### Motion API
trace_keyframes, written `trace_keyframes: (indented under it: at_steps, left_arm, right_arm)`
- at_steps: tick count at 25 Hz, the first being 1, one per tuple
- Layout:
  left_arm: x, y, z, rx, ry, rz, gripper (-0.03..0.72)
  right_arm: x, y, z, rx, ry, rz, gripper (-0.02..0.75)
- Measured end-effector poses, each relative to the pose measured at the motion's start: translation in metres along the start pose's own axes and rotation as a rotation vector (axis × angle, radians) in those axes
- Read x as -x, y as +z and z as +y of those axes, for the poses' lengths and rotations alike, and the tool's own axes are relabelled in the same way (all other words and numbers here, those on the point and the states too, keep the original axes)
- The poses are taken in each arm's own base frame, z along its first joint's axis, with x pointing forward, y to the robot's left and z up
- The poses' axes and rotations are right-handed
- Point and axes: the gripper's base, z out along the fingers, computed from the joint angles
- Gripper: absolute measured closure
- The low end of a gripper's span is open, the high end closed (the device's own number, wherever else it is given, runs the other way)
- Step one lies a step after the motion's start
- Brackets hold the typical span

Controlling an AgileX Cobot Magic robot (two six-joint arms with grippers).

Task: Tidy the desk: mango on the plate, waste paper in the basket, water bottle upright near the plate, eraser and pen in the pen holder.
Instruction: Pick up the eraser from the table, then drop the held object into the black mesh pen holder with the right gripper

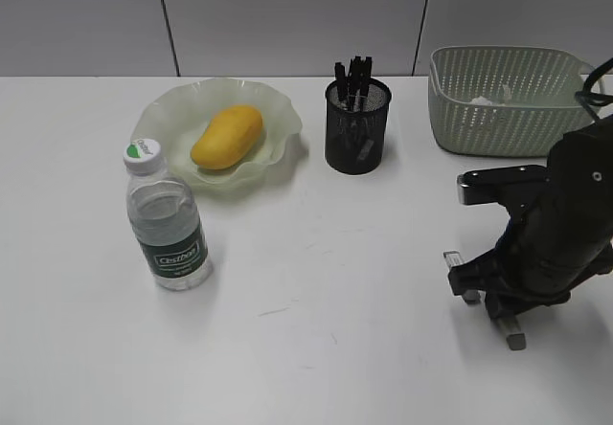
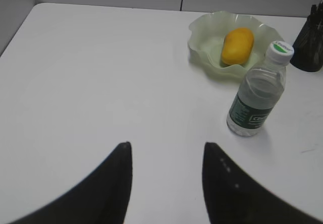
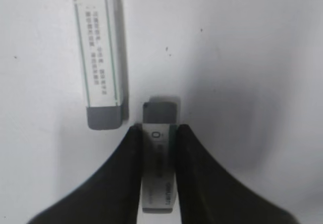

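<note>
The mango (image 1: 227,137) lies on the green plate (image 1: 163,109). The water bottle (image 1: 169,222) stands upright in front of the plate. The black pen holder (image 1: 357,126) holds several pens. White waste paper (image 1: 487,100) lies inside the basket (image 1: 503,109). My right gripper (image 1: 503,310) reaches down to the desk (image 1: 316,329) and is shut on a grey-ended eraser (image 3: 160,112). A second eraser (image 3: 100,57) lies free beside it. My left gripper (image 2: 167,144) is open and empty above bare desk and does not show in the exterior view.
In the left wrist view the bottle (image 2: 257,100), plate (image 2: 202,42) and mango (image 2: 237,46) lie ahead to the right, with the pen holder (image 2: 310,47) at the right edge. A grey panelled wall runs behind the desk.
</note>
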Motion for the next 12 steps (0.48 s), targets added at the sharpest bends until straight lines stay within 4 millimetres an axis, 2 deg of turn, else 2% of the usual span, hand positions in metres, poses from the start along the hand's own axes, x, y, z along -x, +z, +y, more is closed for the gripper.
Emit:
trace_keyframes:
  at_steps: [5, 10, 12]
  left_arm:
    - [0.0, 0.0, 0.0, 0.001, 0.0, 0.0, 0.348]
    - [0.0, 0.0, 0.0, 0.0, 0.0, 0.0, 0.374]
    - [0.0, 0.0, 0.0, 0.0, 0.0, 0.0, 0.388]
  right_arm:
    - [0.001, -0.004, -0.001, -0.013, -0.043, -0.014, 0.572]
    - [0.008, -0.034, -0.002, -0.001, -0.101, -0.141, 0.572]
    - [0.01, -0.039, -0.003, -0.009, -0.135, -0.178, 0.572]
